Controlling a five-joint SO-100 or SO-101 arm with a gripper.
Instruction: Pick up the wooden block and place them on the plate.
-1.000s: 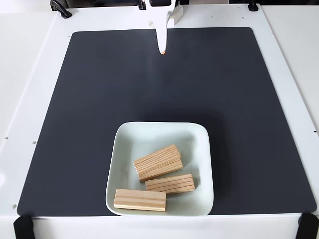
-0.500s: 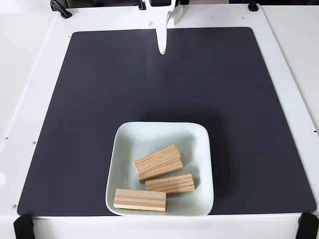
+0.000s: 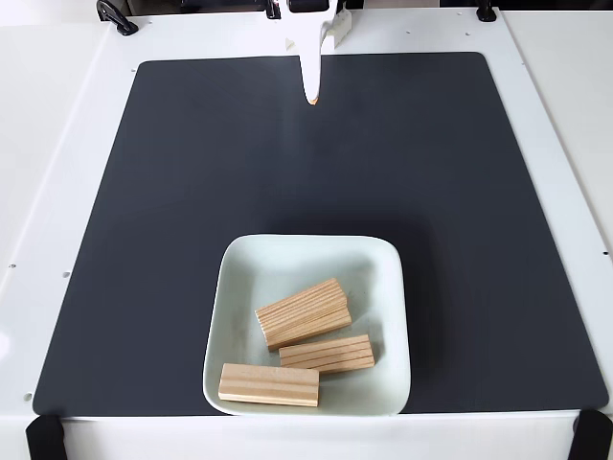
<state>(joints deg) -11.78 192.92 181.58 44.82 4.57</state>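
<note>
**Wooden blocks lie in the plate, claw parked at the far edge**

Wooden blocks fill the near half of the plate while the claw (image 3: 312, 96) hangs at the top of the fixed view, well apart from them. It shows as one narrow white blade tapering to a tip over the far edge of the dark mat (image 3: 192, 192); whether its fingers are spread or pressed together I cannot tell from this angle, and nothing shows between them.

Further out, the mat covers most of the white worktop (image 3: 57, 144), bare between the claw and the dish.

Toward the near edge of the mat sits the plate (image 3: 239, 264), pale mint-white and square with rounded corners. Three blocks can be made out inside it. One wooden block (image 3: 303, 312) lies slanted near the middle and looks thicker than the others, possibly two stacked, though that is not certain. A second (image 3: 327, 353) lies just in front of it, touching or nearly so. A third (image 3: 268, 384) rests by the plate's near rim, towards its left corner.
</note>
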